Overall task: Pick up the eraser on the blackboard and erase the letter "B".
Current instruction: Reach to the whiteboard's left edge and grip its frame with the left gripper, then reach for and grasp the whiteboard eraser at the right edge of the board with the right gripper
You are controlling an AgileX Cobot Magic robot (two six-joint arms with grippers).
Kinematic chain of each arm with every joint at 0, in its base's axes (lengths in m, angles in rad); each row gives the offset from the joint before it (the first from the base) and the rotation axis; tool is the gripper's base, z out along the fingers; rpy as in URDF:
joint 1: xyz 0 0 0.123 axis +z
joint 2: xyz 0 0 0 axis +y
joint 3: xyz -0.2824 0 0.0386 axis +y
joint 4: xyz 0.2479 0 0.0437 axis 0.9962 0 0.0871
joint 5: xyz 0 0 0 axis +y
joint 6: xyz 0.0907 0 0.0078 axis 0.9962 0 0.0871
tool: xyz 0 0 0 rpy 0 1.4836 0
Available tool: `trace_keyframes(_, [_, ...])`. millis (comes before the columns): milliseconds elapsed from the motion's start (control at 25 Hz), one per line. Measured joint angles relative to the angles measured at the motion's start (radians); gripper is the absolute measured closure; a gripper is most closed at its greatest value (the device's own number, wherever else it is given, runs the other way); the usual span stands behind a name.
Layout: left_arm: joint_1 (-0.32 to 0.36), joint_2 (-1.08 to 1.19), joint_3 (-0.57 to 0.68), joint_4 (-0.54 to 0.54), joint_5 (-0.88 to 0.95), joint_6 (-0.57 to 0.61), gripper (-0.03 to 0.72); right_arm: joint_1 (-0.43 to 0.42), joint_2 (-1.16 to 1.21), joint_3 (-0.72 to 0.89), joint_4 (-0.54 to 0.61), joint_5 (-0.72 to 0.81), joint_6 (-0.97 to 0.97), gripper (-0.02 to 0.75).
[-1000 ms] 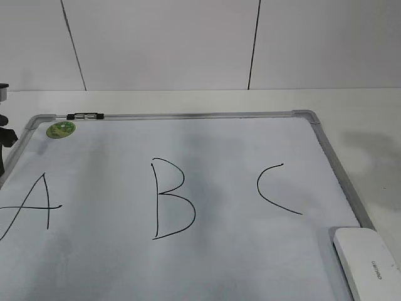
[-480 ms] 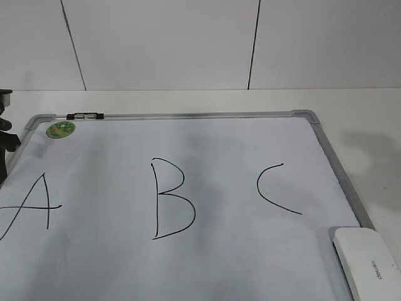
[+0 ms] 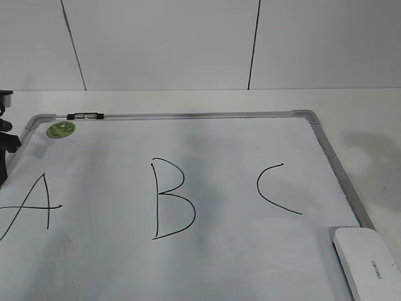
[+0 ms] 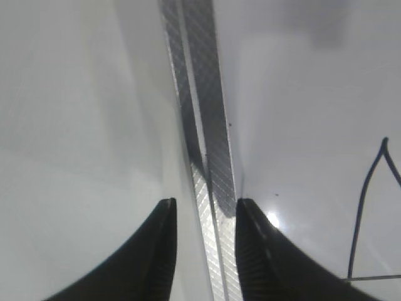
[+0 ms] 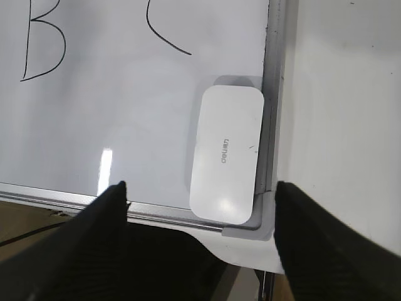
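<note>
The blackboard (image 3: pixel 207 115) is a white board with a grey frame, lying flat, with black letters A, B and C. The letter "B" (image 3: pixel 172 197) is in the middle; it also shows in the right wrist view (image 5: pixel 44 44). The eraser (image 3: pixel 368 263), white with small grey lettering, lies in the board's near right corner. In the right wrist view the eraser (image 5: pixel 227 153) lies against the frame. My right gripper (image 5: pixel 199 191) is wide open above and short of it, empty. My left gripper (image 4: pixel 203 213) is open, its fingers either side of the board's left frame (image 4: pixel 203 125).
A small round green magnet (image 3: pixel 61 129) and a black-and-white clip (image 3: pixel 84 116) sit at the board's far left corner. Letter "A" (image 3: pixel 34 204) is left, "C" (image 3: pixel 276 188) right. A dark part of the left arm (image 3: pixel 5 141) shows at the left edge. The table edge lies just past the eraser (image 5: pixel 250 251).
The dark part of the left arm at the left edge has shifted slightly. The shadow on the table right of the board has not changed. The eraser and letters have not moved.
</note>
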Motion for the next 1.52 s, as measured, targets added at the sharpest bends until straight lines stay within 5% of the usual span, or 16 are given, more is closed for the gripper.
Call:
trace_keyframes(480, [0.000, 0.024, -0.004, -0.005, -0.001, 0.000, 0.464, 0.000, 0.000, 0.000, 0.000, 0.000, 0.000, 0.155])
trace_keyframes(800, [0.000, 0.024, -0.006, -0.012, -0.001, -0.007, 0.660, 0.000, 0.000, 0.000, -0.009, 0.000, 0.005, 0.155])
trace_keyframes(1320, [0.000, 0.024, -0.006, -0.012, 0.001, -0.013, 0.664, 0.020, 0.000, 0.000, 0.035, 0.000, 0.226, 0.135])
trace_keyframes(1520, [0.000, 0.024, -0.006, -0.021, 0.001, -0.013, 0.664, 0.038, 0.000, 0.000, -0.064, 0.000, 0.214, 0.136])
